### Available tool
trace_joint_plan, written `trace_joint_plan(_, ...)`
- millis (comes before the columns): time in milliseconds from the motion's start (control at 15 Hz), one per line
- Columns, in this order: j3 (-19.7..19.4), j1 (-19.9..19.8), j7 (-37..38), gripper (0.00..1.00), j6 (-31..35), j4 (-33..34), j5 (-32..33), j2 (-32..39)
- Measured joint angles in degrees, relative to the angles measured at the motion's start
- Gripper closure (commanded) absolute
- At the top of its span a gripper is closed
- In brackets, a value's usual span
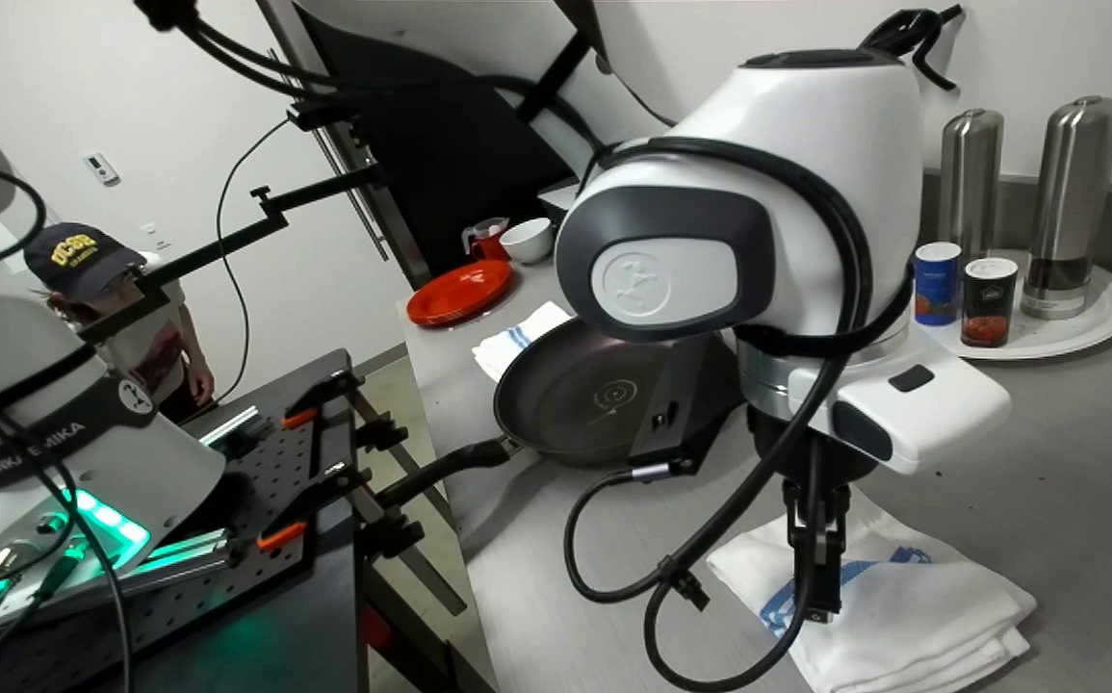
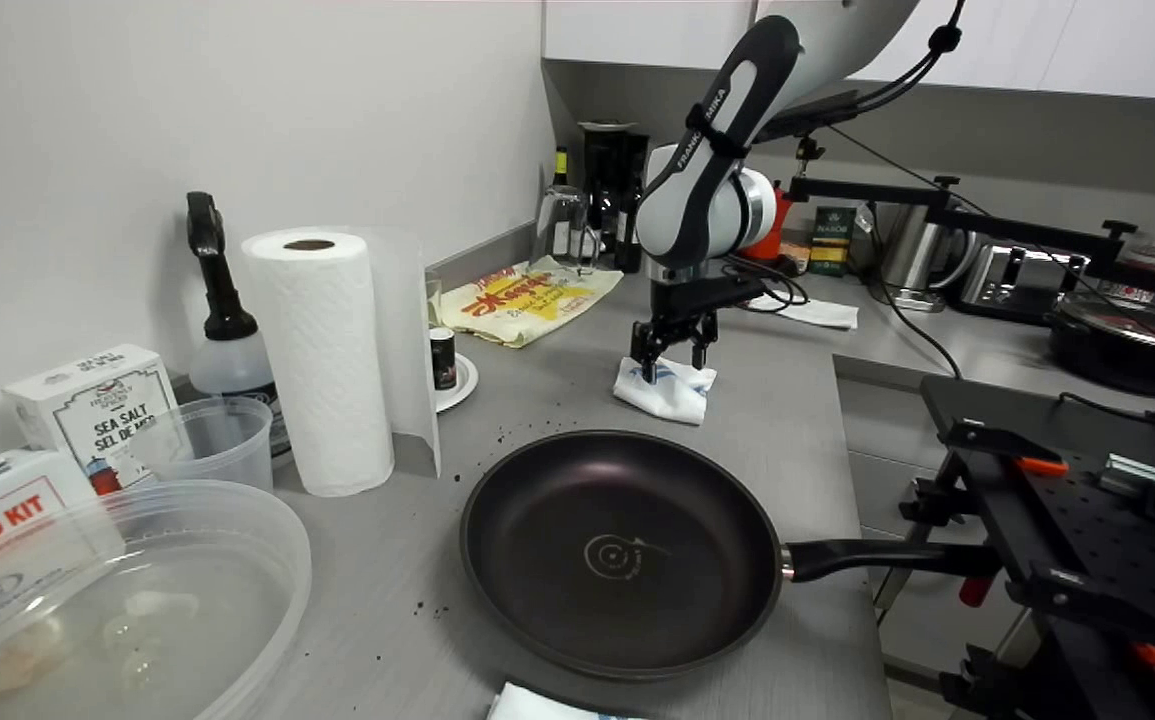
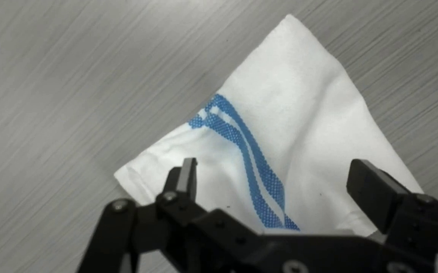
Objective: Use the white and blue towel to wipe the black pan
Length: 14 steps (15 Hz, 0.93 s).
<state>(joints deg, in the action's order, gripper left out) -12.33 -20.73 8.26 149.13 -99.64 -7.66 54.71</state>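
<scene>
Tall white paper towel roll (image 2: 322,370) standing upright, wide clear plastic tub (image 2: 289,610), white rectangular sea salt box (image 2: 87,410), round red plate (image 1: 462,291) near a small white bowl (image 1: 529,240), tall cylindrical silver grinder (image 1: 1068,207) on a round white plate (image 1: 1111,308)

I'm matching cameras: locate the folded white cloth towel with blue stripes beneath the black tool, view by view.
In an exterior view: towel, lower right.
In an exterior view: towel, slightly right of centre.
In the wrist view: towel, across the centre.
Shared landmark: black two-fingered tool, in all three.
</scene>
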Motion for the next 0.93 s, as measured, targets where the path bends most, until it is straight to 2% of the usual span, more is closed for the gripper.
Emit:
trace_joint_plan(333,1.6,-1.3,0.0,0.0,-0.3,2.6,-1.5,2.5)
trace_joint_plan(400,1.8,-1.5,0.0,0.2,-0.3,3.0,-1.8,3.0)
trace_joint_plan(600,2.3,-2.0,0.0,0.4,-0.9,4.1,-2.0,4.1)
trace_joint_plan(800,2.7,-2.4,0.0,0.66,-2.0,5.1,-2.1,4.4)
trace_joint_plan(933,2.7,-2.5,0.0,0.79,-2.9,5.7,-2.1,4.4)
